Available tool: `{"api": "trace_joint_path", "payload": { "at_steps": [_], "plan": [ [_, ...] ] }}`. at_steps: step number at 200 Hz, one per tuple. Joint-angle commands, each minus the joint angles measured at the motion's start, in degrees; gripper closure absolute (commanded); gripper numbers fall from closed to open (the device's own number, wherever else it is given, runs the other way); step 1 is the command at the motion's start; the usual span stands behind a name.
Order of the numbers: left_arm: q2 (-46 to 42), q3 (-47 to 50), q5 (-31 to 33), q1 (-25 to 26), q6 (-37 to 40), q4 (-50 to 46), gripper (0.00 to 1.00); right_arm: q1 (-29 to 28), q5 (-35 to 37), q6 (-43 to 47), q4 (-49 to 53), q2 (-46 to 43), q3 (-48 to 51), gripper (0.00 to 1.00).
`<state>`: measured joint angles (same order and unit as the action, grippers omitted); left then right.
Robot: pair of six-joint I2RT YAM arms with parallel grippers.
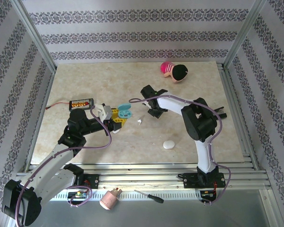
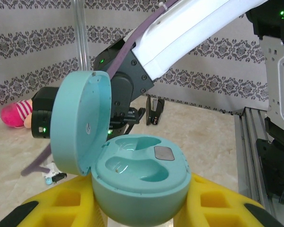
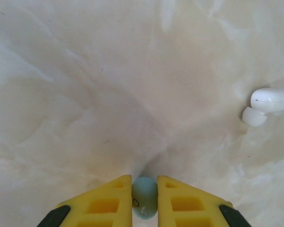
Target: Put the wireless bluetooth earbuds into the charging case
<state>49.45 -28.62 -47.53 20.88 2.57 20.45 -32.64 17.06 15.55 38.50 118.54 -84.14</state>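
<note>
Two grippers: your left gripper (image 2: 142,210) clamps the open teal charging case (image 2: 142,172); your right gripper (image 3: 144,187) has a light blue earbud (image 3: 145,204) between its part-open fingers (image 3: 106,204), a white earbud (image 3: 267,106) lying nearby.

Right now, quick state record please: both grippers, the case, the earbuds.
left gripper: shut on the charging case
case lid: open, standing up beside the base
case wells: both look empty
right gripper: part open around a light blue earbud, close to the table; cannot tell if lifted
white earbud: loose on the table, apart from the right gripper
white case: lying on the table, not held
</note>
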Motion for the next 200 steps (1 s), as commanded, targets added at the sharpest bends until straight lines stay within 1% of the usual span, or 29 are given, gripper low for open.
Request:
{"api": "trace_joint_path", "payload": {
  "at_steps": [1,21,53,74,90,111,124,150,200],
  "plan": [
    [0.5,-0.54,-0.61,-0.61,0.73,0.98,0.7,1.78,-8.52,-4.8,0.75,-5.79,1.64,0.85],
    [1.15,-0.35,-0.97,-0.66,0.6,2.25,0.7,4.29,-16.93,-9.03,-0.19,-10.18,4.29,0.85],
    [3.24,-0.25,-1.33,-0.66,0.05,4.65,0.7,10.31,-34.6,-17.59,-3.45,-17.67,10.17,0.86],
    [4.88,-0.38,-1.68,-0.58,-0.52,6.65,0.7,14.23,-45.21,-23.06,-6.27,-21.1,14.13,0.85],
    [6.17,-0.24,-1.95,-0.66,-1.05,8.45,0.7,16.63,-53.03,-27.22,-10.82,-22.93,17.55,0.86],
    [7.56,0.02,-2.26,-0.64,-1.5,10.45,0.7,19.32,-61.97,-34.86,-19.31,-24.57,22.78,0.86],
    [8.48,0.45,-2.22,-0.6,-2.18,12.33,0.7,19.95,-65.63,-37.9,-22.51,-24.79,24.46,0.85],
    [10.21,0.85,-2.61,-0.65,-2.84,14.78,0.7,20.1,-70.73,-41.45,-25.42,-25.29,26.21,0.83],
    [14.47,1.79,-2.36,-0.56,-4.38,21.29,0.7,18.5,-72.24,-47.11,-27.65,-31.99,29.8,0.84]
  ]
}}
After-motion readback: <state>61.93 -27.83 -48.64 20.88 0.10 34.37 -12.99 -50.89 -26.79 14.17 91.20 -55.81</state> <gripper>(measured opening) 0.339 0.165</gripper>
